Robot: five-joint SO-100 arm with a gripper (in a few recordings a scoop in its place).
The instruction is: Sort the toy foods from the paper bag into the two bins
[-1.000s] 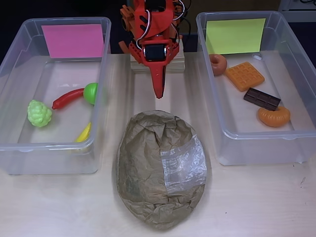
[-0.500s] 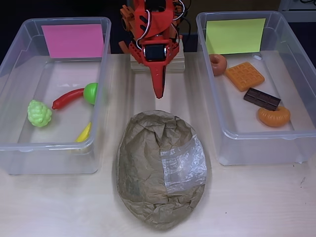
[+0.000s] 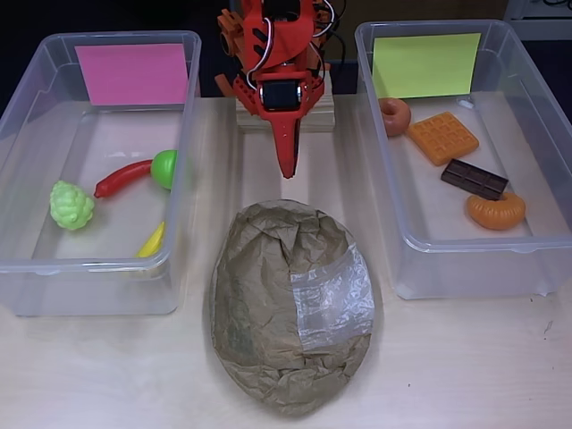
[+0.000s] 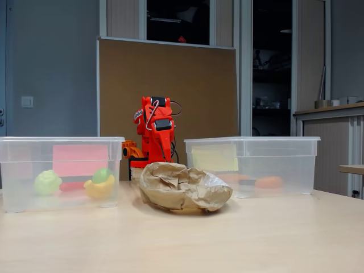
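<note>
The crumpled brown paper bag (image 3: 290, 306) (image 4: 183, 186) lies between the two bins, its clear window patch facing up. The pink-labelled bin (image 3: 27, 116) (image 4: 17, 170) holds pale-green grapes (image 3: 71, 205), a red chili (image 3: 122, 178), a green apple (image 3: 164, 169) and a yellow banana (image 3: 153, 240). In the yellow-green-labelled bin (image 3: 545, 116) (image 4: 284, 165) lie a brown donut (image 3: 394, 116), an orange waffle (image 3: 443, 137), a brown chocolate bar (image 3: 474, 179) and an orange croissant (image 3: 495, 211). My red gripper (image 3: 286, 167) (image 4: 161, 153) is shut and empty, pointing down behind the bag.
The arm's base stands on a wooden block (image 3: 326, 112) at the table's back edge. Bare table (image 3: 465, 366) runs along the front and right of the bag. A brown board (image 4: 205, 91) stands behind the arm.
</note>
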